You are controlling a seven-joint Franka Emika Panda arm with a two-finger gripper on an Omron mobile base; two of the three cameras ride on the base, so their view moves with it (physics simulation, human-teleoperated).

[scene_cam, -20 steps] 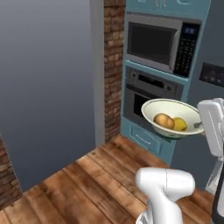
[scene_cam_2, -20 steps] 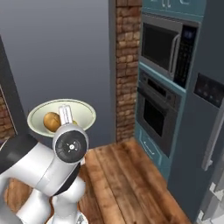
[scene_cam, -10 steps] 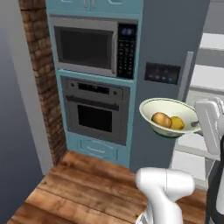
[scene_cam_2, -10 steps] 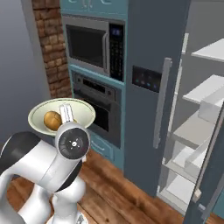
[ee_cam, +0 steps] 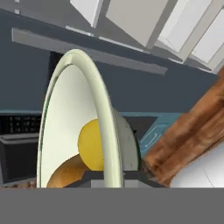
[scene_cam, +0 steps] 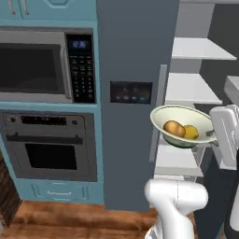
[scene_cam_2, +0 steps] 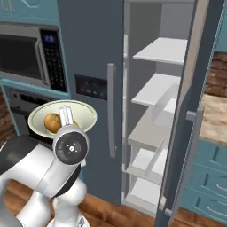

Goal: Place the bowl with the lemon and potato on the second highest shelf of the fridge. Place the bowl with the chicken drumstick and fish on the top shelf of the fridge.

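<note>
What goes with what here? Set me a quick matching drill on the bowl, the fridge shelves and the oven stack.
Things:
1. bowl
2. lemon
3. potato
4. microwave

Descriptions:
A. tan-brown lump in the bowl
B. built in directly above the oven
C. held up by its rim in the claw, in front of the open fridge
D. bright yellow, beside the potato

Pairs: 1-C, 2-D, 3-A, 4-B

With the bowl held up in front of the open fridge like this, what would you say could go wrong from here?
1. The gripper pinches the bowl by its rim alone; it may tip, so the lemon and potato roll out.
2. The second highest shelf sits close under the top shelf; the bowl might knock an edge.
</note>
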